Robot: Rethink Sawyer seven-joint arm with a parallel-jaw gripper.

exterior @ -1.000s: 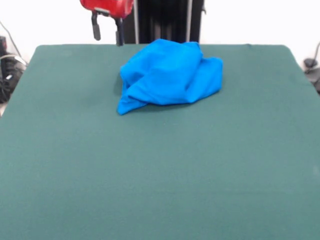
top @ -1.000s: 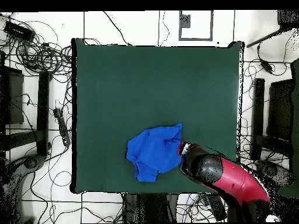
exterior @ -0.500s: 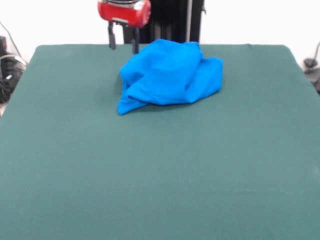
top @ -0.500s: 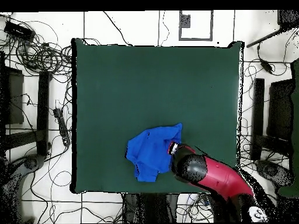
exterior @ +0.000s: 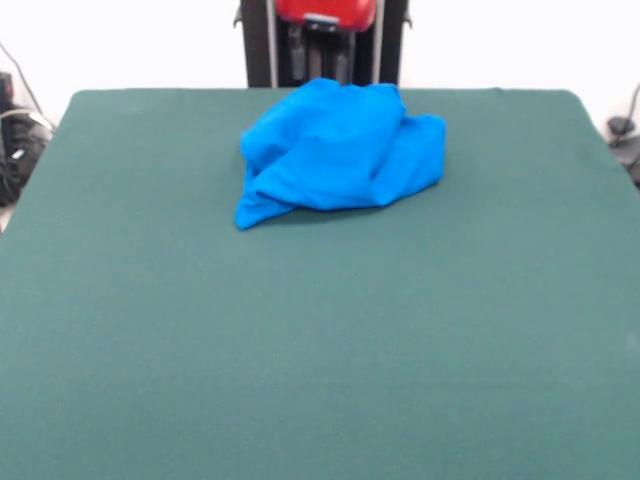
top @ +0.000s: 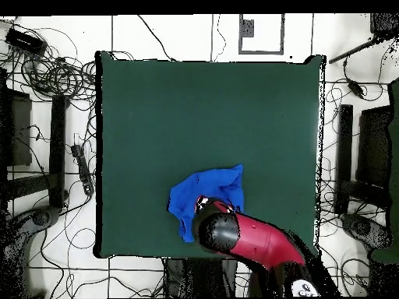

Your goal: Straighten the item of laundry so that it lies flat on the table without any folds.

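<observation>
Above the crumpled shirt (exterior: 340,150), the hand (exterior: 322,50) hangs from the red and black arm (top: 257,243), its two dark fingers (exterior: 296,48) pointing down with a clear gap between them and nothing held in that gap. In the front view the fingertips end just above the top of the cloth heap, and whether they touch it cannot be told. From overhead the hand itself is hidden under the rounded end of the arm, which covers the part of the shirt nearest the robot.

The shirt is bright blue and lies bunched into a rumpled mound with deep folds, not spread out. One pointed corner (exterior: 246,215) sticks out onto the green cloth at the lower left of the heap in the front view, and a rounder lobe bulges out on the right. No print or lettering shows on the visible surfaces.

The worktop (exterior: 320,350) is a large rectangle covered in dark green cloth, and the shirt takes up only a small patch of it, close to the edge on the robot's side and roughly midway along that edge. Cables (top: 54,74) lie tangled on the floor around the worktop.
</observation>
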